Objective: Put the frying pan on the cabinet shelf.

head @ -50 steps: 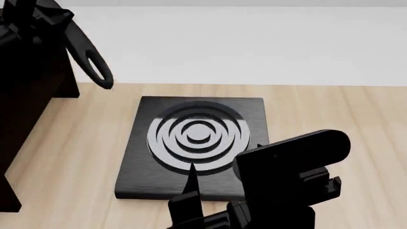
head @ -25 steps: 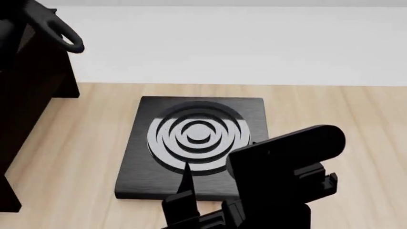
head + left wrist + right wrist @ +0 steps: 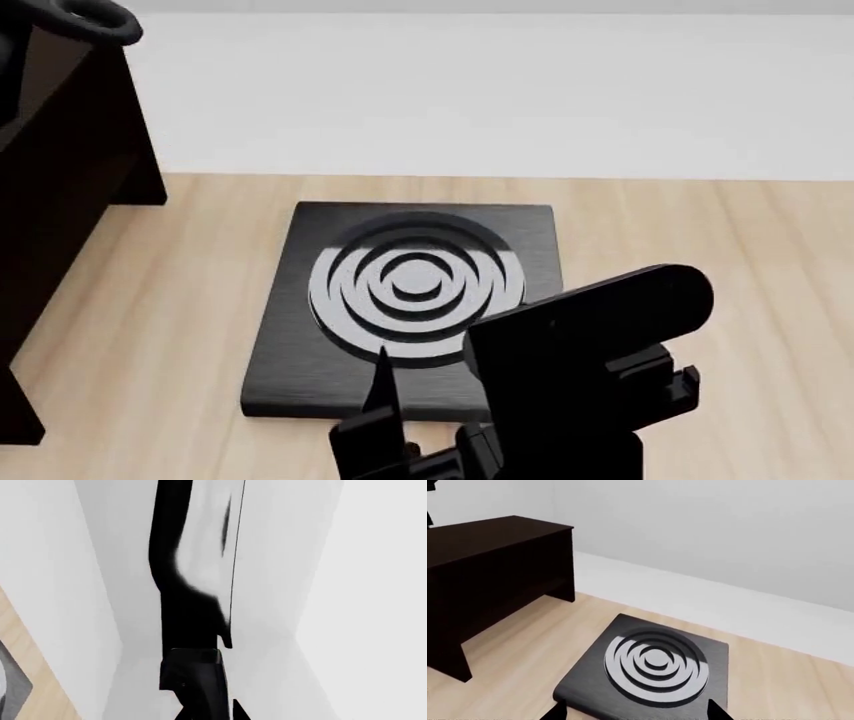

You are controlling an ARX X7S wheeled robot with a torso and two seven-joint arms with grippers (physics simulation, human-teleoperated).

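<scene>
Left wrist view: the left gripper's [image 3: 200, 680] dark body is clamped on the black edge of the frying pan [image 3: 193, 565], which runs away from the camera edge-on, its glossy inside reflecting pale wall. The fingertips themselves are not clearly resolved. Beyond the pan lie white walls, with a strip of light wooden tabletop [image 3: 27, 660] at one side.

Head view: only the looped end of the pan handle [image 3: 87, 20] shows, at the upper left corner above the dark cabinet [image 3: 60, 200]. The pan body is out of frame, so contact with the cabinet shelf [image 3: 487, 535] cannot be told.

The right gripper [image 3: 400, 440] hangs over the near edge of the square stove plate [image 3: 414, 300], which lies flat on the tabletop beside the cabinet. Its jaws are apart. Right wrist view: two dark finger tips [image 3: 717, 712] show at the picture's lower edge, against the plate.
</scene>
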